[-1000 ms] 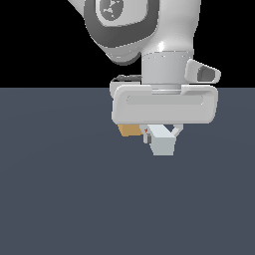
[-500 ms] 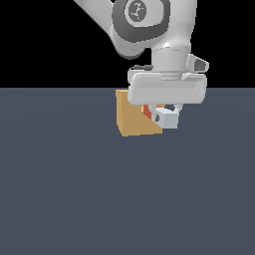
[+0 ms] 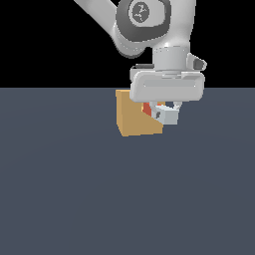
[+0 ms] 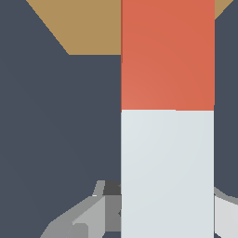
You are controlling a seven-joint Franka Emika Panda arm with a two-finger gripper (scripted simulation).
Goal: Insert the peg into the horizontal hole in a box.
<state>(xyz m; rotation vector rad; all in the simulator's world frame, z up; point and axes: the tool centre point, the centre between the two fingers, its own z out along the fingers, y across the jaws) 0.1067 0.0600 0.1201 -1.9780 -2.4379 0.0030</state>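
1. The box [image 3: 137,117] sits on the tabletop [image 3: 124,199], now far more exposed than a second ago.
2. The end effector [image 3: 167,113] has swung beside it, clamped on the peg [image 4: 167,116].
3. The peg's red end reaches the box; insertion looks imminent.

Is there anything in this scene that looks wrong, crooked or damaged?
Nothing stands out. The pincer holds the peg by its white half, with the red half pointing toward the box. The box sits flat and looks intact. The hole is not visible in either view.
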